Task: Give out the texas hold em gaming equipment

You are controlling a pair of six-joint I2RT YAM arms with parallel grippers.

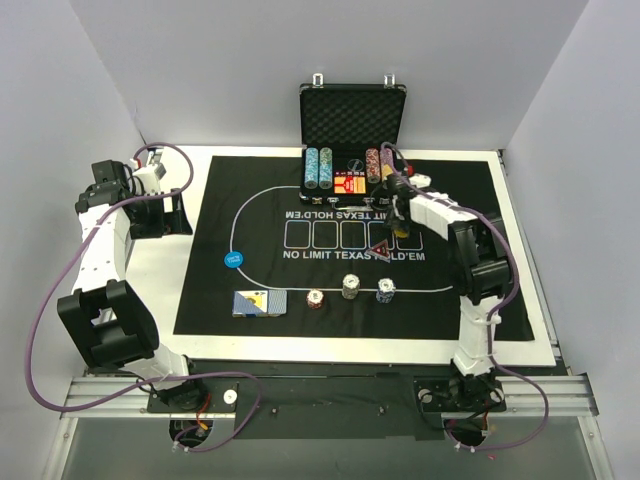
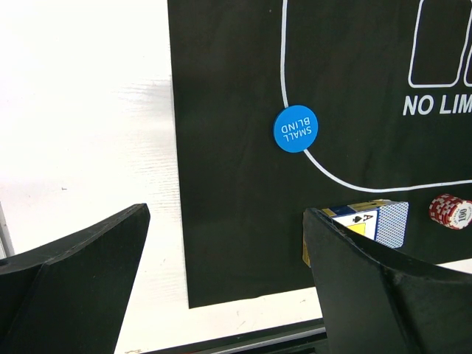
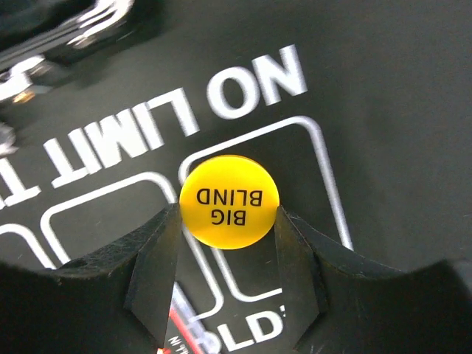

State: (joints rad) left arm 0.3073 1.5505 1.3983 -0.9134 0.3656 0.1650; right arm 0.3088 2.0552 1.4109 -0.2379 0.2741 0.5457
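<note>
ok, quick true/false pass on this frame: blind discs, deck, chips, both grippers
1. The right gripper has the yellow BIG BLIND disc clamped between its fingers. True.
2. The blue SMALL BLIND disc sits inside the case. False: it lies flat on the mat, on the white line at its left side.
3. The left gripper holds the card deck. False: it is open and empty, and the deck lies on the mat.
4. Three chip stacks stand on the mat to the right of the deck. True.
</note>
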